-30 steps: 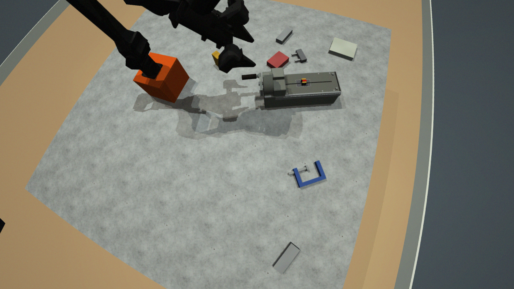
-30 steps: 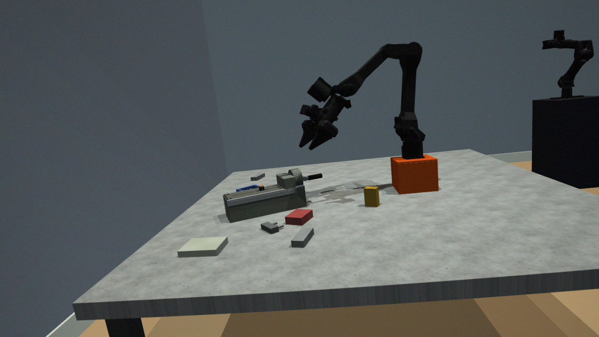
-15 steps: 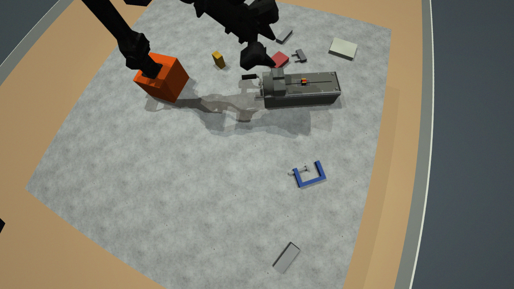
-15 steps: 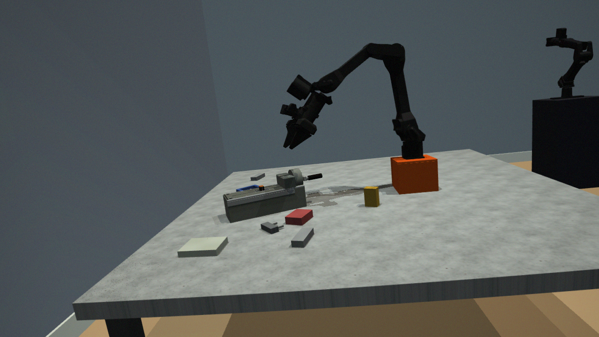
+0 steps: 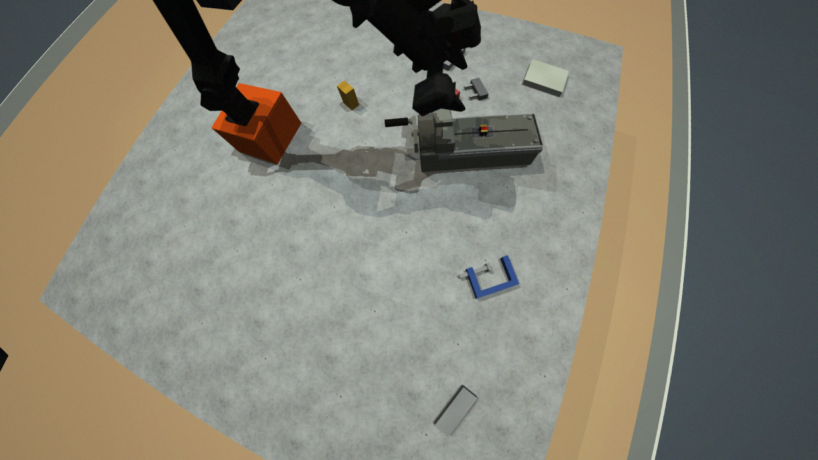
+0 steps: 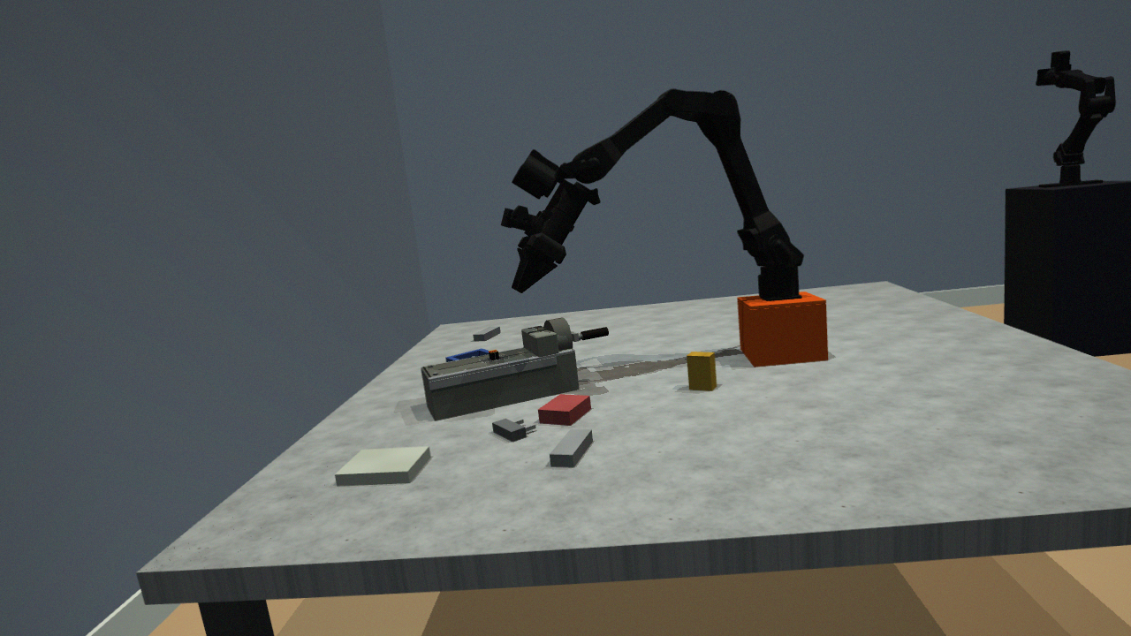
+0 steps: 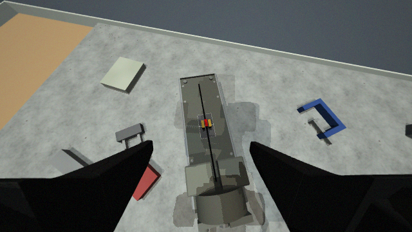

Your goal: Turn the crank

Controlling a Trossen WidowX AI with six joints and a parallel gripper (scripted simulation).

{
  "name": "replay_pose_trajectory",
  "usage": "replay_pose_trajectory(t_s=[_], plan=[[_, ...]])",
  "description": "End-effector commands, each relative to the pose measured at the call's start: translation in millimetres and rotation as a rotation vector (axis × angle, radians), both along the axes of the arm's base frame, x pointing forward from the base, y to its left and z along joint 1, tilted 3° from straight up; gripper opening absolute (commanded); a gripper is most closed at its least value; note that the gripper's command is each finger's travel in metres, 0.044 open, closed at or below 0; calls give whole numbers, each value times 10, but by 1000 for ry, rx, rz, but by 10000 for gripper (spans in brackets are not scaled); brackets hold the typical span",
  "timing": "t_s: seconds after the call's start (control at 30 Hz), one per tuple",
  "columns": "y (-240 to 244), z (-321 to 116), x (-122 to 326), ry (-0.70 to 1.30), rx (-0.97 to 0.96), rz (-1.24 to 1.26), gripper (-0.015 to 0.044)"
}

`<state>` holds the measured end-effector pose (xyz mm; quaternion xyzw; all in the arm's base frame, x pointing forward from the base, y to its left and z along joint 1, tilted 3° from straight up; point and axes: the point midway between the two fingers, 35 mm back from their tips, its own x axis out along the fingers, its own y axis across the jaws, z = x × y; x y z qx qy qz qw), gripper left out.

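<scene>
The grey machine [image 5: 480, 161] [image 6: 505, 391] [image 7: 191, 106] stands on the table. Its black crank handle [image 5: 395, 122] [image 6: 595, 333] sticks out from the round housing end toward the arm's base and is out of the wrist view. The red pointer [image 5: 484, 128] [image 7: 206, 122] sits between the left brass mark [image 7: 203, 124] and the right brass mark [image 7: 210, 123]. It looks level with both, though a tiny offset is too small to tell. My gripper [image 5: 463, 87] [image 6: 519, 287] [image 7: 203, 145] is open and empty, well above the machine, clear of the handle.
An orange base block [image 5: 274, 122] [image 6: 783, 332] carries the arm. A yellow block [image 5: 347, 94] [image 6: 701, 371], red block [image 6: 565, 409] [image 7: 147, 183], dark pronged piece [image 5: 479, 88] [image 6: 508, 429] [image 7: 129, 132] and pale slab [image 5: 546, 76] [image 6: 383, 465] [image 7: 123, 74] lie on one side, a blue clamp [image 5: 497, 290] [image 7: 335, 130] on the other.
</scene>
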<state>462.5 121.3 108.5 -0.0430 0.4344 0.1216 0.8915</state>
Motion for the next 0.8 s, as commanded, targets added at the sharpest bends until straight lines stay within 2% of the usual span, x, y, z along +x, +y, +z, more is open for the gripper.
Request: replay_pose_trajectory(t_s=[0.0, 0.1, 0.77], plan=[[-11, -337, 21, 16, -2, -12, 440], [-19, -466, 15, 16, -2, -12, 440], [-18, -451, 16, 16, -2, -12, 440]])
